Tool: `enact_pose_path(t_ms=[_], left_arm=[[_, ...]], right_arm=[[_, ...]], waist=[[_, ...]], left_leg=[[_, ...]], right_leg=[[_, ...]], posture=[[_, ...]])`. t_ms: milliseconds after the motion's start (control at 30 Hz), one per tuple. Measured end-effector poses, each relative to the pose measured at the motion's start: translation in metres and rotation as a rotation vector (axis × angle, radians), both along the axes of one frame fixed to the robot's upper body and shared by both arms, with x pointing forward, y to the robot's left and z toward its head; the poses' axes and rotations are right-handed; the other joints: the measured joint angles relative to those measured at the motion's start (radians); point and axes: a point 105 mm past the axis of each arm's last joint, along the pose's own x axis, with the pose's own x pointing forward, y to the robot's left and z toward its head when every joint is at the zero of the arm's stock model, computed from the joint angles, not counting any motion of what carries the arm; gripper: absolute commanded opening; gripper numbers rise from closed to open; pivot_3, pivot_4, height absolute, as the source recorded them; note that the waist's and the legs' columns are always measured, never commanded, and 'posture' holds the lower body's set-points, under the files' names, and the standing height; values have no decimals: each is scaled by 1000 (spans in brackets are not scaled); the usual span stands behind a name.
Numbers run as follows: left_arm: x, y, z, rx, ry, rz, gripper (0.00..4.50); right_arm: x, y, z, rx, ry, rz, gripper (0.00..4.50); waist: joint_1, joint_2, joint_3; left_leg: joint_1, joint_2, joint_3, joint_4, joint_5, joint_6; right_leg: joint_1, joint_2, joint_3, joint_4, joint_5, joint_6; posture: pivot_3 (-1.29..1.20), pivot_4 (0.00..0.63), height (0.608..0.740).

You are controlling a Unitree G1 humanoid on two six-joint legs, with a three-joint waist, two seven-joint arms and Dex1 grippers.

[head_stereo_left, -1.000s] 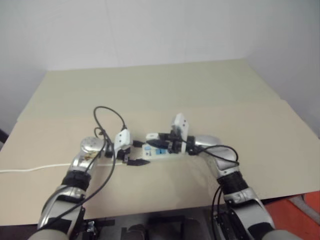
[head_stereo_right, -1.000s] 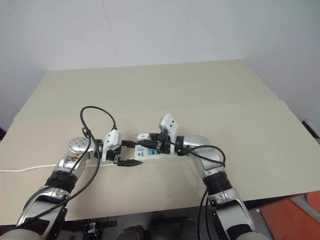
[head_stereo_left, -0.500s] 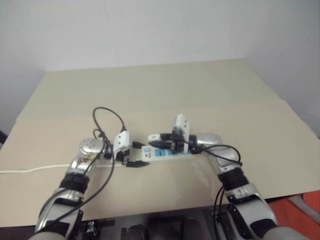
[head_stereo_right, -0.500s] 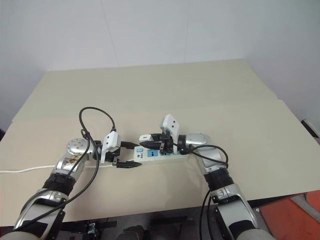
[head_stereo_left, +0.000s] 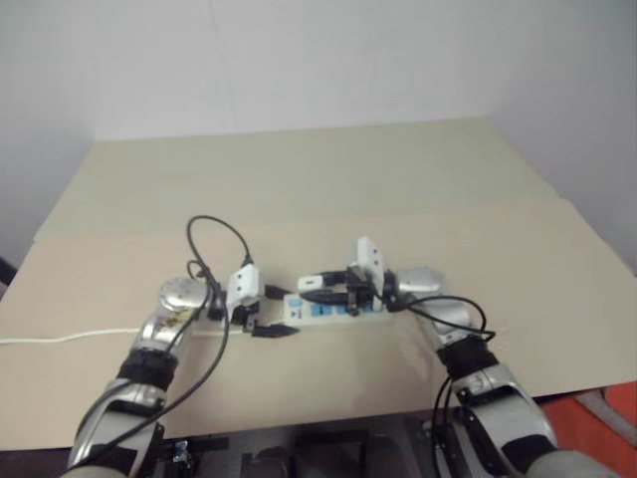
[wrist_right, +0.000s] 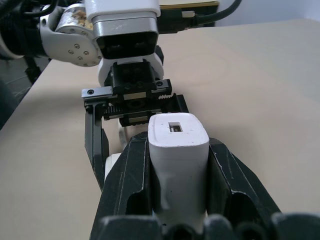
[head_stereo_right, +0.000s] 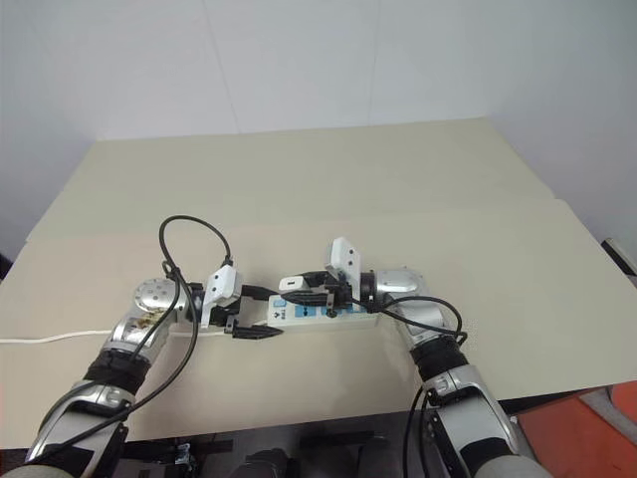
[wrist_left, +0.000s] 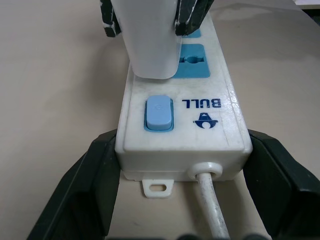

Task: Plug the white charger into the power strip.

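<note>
The power strip (head_stereo_right: 333,313) lies flat on the table, its blue switch (wrist_left: 158,113) at the end facing my left gripper (head_stereo_right: 255,311). That gripper is shut on the power strip's switch end, one black finger (wrist_left: 95,175) on each side, where the cord (wrist_left: 212,205) leaves. My right gripper (wrist_right: 177,145) is shut on the white charger (wrist_right: 177,150), a small rounded block. The charger (wrist_left: 150,45) stands over the strip just past the switch, beside the first blue socket (wrist_left: 192,54). Whether it touches the strip I cannot tell.
The thin white cord (head_stereo_right: 50,337) runs off to the table's left edge. A black cable (head_stereo_right: 189,239) loops up above my left wrist. The beige table (head_stereo_right: 398,189) stretches wide behind the strip, and its front edge (head_stereo_right: 557,383) lies close to my arms.
My right wrist has turned, bringing the charger more level over the strip's switch end. The left gripper has stayed in place on the strip.
</note>
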Motion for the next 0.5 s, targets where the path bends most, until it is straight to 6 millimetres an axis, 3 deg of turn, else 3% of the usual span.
enact_pose_path(t_ms=[500], left_arm=[[-4,-6,-1,-15,6,-4,3274]], right_arm=[[-2,-15,-4,-4,38,17,1120]], waist=[[7,0,0]], left_leg=[[0,0,0,0,0,0]], right_leg=[[1,0,0,-1,0,0]], posture=[[0,150,740]])
